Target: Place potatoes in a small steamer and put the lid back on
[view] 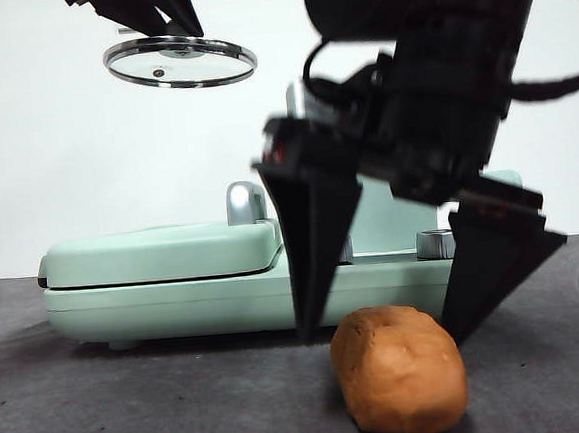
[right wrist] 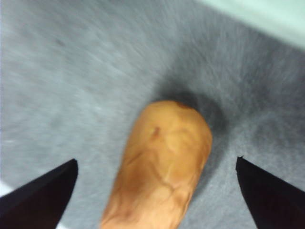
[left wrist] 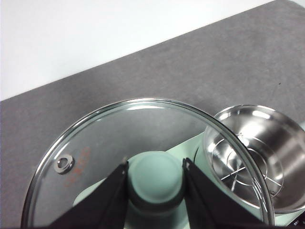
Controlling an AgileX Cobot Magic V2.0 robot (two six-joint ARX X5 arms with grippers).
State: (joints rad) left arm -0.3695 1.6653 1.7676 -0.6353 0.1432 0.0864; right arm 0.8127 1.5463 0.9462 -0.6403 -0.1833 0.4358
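Hovering wide open, the right gripper [view: 384, 334] has one black jaw on each side of the potato [view: 400, 368], tips down near the table but not touching the potato as far as I can see. The wrist view on that arm is a bit blurry, but it shows the same thing: potato lying between the two spread jaws with clear gaps on both sides. The potato itself is orange-brown, oblong and lumpy, matte skin with a few darker creases, lying flat on the dark grey table mat [view: 134, 409] just in front of the mint-green griddle [view: 164, 281]. Up high, the left gripper [left wrist: 156, 167] is clamped on the mint knob of the lid [left wrist: 95, 143], a jaw pressed against each side of it, so the lid hangs in the air well above the griddle. It's clear glass with a chrome rim and a little steam vent ring. Under and beside the lid you can see into the small steamer [left wrist: 255, 157]: shiny steel inside, with a wire rack sitting at the bottom and nothing else in there.
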